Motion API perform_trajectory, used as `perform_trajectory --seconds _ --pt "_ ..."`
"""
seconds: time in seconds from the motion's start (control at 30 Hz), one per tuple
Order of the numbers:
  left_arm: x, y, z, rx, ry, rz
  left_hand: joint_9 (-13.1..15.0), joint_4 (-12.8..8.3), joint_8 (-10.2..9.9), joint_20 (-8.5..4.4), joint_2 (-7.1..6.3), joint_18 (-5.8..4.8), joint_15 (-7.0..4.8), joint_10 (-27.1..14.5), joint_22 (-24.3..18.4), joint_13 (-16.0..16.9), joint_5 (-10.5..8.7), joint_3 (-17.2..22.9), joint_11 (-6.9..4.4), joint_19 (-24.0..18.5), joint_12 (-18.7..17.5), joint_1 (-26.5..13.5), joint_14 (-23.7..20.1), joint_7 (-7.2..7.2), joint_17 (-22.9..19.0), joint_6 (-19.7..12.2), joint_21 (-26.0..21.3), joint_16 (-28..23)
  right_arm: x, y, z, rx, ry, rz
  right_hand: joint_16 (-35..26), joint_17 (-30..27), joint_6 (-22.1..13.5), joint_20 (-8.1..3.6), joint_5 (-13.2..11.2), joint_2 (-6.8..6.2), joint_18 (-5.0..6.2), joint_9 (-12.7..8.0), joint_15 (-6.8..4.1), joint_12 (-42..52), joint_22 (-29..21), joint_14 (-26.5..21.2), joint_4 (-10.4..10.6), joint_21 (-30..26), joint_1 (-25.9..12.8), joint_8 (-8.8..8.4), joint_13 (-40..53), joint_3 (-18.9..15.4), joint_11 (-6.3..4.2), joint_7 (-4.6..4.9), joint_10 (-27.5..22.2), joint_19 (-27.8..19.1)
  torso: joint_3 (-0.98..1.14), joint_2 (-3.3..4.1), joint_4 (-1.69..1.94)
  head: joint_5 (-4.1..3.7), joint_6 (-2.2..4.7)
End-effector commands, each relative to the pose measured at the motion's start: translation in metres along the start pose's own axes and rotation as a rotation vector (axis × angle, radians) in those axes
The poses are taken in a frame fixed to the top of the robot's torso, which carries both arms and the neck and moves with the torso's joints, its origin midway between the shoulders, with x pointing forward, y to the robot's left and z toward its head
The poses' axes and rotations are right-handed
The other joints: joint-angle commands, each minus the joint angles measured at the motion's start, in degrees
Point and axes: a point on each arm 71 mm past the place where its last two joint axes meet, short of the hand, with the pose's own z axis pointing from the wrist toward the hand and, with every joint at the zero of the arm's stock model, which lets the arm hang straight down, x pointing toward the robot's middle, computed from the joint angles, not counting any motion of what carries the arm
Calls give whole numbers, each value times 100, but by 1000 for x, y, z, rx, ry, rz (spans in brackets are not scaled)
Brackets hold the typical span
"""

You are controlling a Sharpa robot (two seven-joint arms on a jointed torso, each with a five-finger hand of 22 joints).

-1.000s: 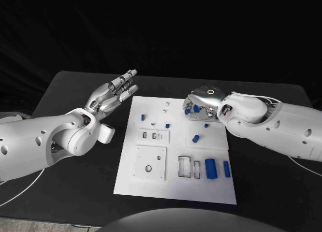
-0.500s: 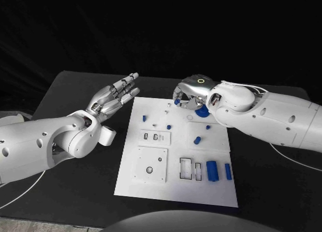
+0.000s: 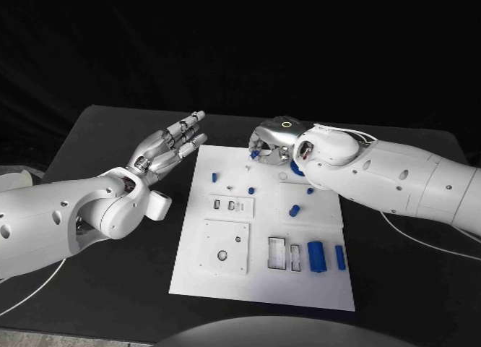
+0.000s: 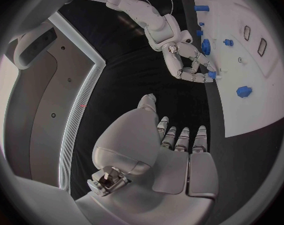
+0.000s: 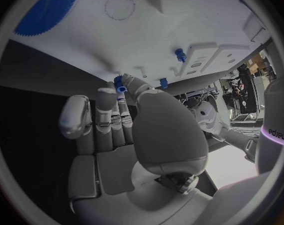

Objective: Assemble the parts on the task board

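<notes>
The white task board lies in the middle of the black table. My right hand hovers over the board's far edge and pinches a small blue part between thumb and a fingertip; the part shows at those fingertips from the left wrist too. A blue gear lies on the board just behind that hand, partly hidden by the wrist. My left hand hangs flat and open beside the board's far left corner, holding nothing.
Small blue pegs stand around the board's middle. Two blue cylinders lie near its front right, beside rectangular slots. Bare black table runs along both sides of the board.
My right hand has moved left along the board's far edge, leaving the blue gear partly hidden behind it. The left hand has stayed in place.
</notes>
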Motion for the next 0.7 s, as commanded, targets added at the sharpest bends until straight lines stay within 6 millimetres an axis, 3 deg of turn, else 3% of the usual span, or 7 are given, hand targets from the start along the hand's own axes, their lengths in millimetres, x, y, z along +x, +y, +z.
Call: perform_trajectory --seconds 0.03,0.4,0.7 --pt "2 -1 1 10 20 -15 7 5 22 46 8 55 50 6 8 2 21 42 24 -8 -21 58 -6 10 -5 48 24 -21 1 0 1 -2 0 12 -26 -11 -50 46 23 19 -76 347 50 -36 -8 -4 35 -25 -2 -43 -7 18 45 8 -3 -19 -3 -6 0 5 -12" --pt "2 0 2 8 22 -17 7 2 23 49 10 55 54 7 9 2 30 46 29 -7 -20 64 -6 14 -5 53 25 -21 3 2 4 -1 8 32 -112 -125 -250 91 24 -6 -50 316 85 -130 -76 -85 47 -108 -13 -187 -33 65 92 59 -75 -95 -6 -14 -6 3 -22" --pt "2 0 3 2 24 -25 39 -6 77 62 18 53 75 29 9 10 43 71 79 -5 -13 96 -6 81 -5 288 27 -21 5 2 6 14 42 33 -324 -384 -625 82 -44 -82 1 223 60 -295 -251 -270 90 -304 -77 -435 -59 94 162 62 -399 -263 -7 -19 -6 0 -35"
